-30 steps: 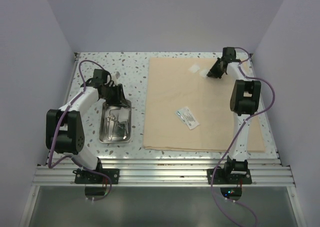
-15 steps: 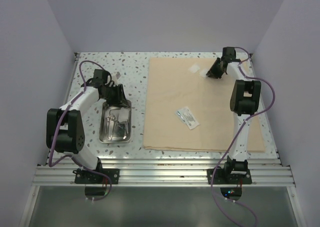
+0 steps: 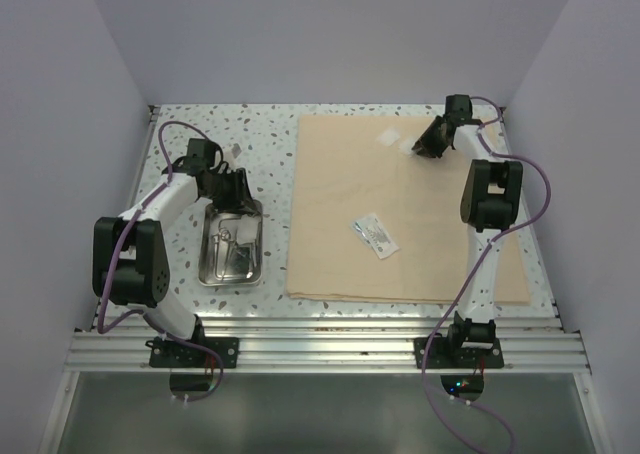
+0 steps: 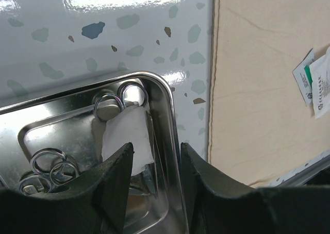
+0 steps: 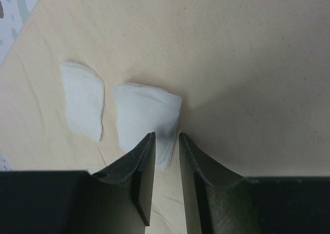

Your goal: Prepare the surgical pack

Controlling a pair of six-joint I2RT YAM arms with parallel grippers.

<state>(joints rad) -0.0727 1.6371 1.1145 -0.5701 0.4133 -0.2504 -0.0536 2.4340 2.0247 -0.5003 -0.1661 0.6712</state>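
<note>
On the speckled tabletop [image 3: 262, 134], nearest, one steel tray [image 3: 230, 281] with metal instruments [image 3: 230, 242], number unclear, and one gauze square [image 4: 126, 136] inside. Left tool [image 4: 155, 154] half open astride the tray wall, gripping nothing. To the right, one beige cloth [image 3: 440, 244] carrying overlapping printed packets [image 3: 375, 235]. At its far end, two more gauze squares [image 5: 82, 100] lying flat. Right tool [image 5: 166, 141] slightly parted over one corner, no grip seen.
</note>
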